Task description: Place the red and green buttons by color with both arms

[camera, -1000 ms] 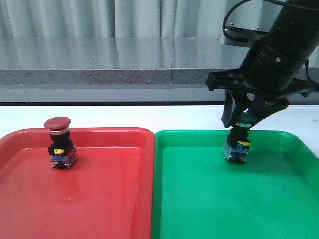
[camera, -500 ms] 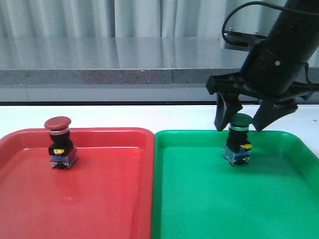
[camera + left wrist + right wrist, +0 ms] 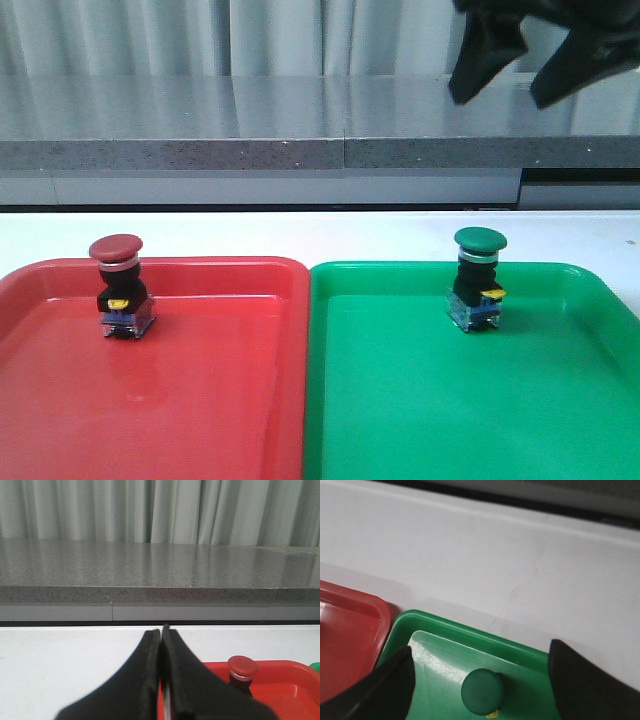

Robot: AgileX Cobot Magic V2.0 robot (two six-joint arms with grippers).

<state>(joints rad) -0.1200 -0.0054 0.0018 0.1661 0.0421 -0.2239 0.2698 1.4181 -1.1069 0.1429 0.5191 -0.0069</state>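
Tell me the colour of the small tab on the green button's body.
Yellow tab, clearest in the front view.

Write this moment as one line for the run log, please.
red button: upright in red tray | green button: upright in green tray | right gripper: open, above | left gripper: shut, empty

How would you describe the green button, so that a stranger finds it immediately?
Look at the green tray, the right one of two trays lying side by side. The green button stands upright near its far edge. Its cap is green; the other button, in the red tray, has a red cap.
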